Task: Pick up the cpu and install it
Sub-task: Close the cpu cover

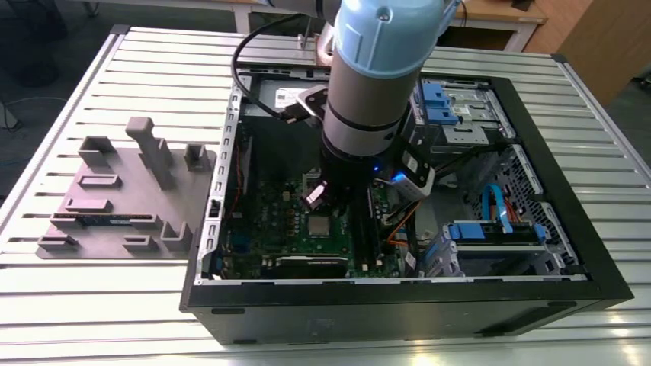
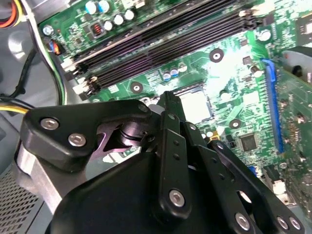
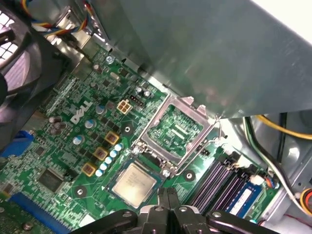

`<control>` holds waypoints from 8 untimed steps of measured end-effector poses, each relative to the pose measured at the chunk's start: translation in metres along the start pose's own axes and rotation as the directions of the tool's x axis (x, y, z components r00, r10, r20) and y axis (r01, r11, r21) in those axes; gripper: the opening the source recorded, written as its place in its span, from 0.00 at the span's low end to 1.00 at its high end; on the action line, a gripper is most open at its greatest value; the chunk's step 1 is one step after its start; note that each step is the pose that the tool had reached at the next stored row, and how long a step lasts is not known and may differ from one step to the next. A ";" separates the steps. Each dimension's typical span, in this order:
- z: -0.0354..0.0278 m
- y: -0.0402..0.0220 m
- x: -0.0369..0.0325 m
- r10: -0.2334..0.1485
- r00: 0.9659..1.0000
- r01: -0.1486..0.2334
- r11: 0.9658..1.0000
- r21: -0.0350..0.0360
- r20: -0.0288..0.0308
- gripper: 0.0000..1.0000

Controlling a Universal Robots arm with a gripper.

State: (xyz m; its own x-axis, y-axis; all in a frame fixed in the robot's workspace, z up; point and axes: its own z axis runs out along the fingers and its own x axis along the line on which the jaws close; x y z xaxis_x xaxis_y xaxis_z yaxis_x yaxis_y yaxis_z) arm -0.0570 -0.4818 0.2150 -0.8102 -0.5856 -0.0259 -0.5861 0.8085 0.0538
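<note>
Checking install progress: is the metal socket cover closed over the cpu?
No: the cover lies flipped open beside the cpu, which sits bare.

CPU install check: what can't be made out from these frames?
1. Whether the cpu is fully seated: it is too small in the exterior view, and its underside is hidden in the first wrist view.
2. Second wrist view: the gripper covers one side of the cpu.
3. Exterior view: the arm hides the motherboard strip behind it.
4. First wrist view: a blurred grey panel blocks everything past the load plate.
</note>
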 end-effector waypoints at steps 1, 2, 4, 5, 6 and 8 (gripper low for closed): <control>0.0000 0.0007 -0.0006 0.000 1.000 0.000 1.000 -0.001 0.000 0.11; 0.0002 0.0013 -0.0013 -0.001 1.000 0.001 1.000 -0.002 0.001 0.11; 0.0005 0.0030 -0.0028 -0.001 1.000 0.001 1.000 -0.004 0.002 0.11; 0.0007 0.0041 -0.0040 -0.001 1.000 0.001 1.000 -0.004 0.003 0.11; 0.0007 0.0046 -0.0047 -0.001 1.000 0.001 1.000 -0.004 0.003 0.11; 0.0008 0.0045 -0.0051 -0.001 1.000 0.001 1.000 -0.004 0.003 0.11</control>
State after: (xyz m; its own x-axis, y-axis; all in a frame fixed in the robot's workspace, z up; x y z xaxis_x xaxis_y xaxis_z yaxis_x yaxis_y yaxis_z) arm -0.0555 -0.4752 0.2146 -0.8096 -0.5863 -0.0286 -0.5869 0.8076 0.0576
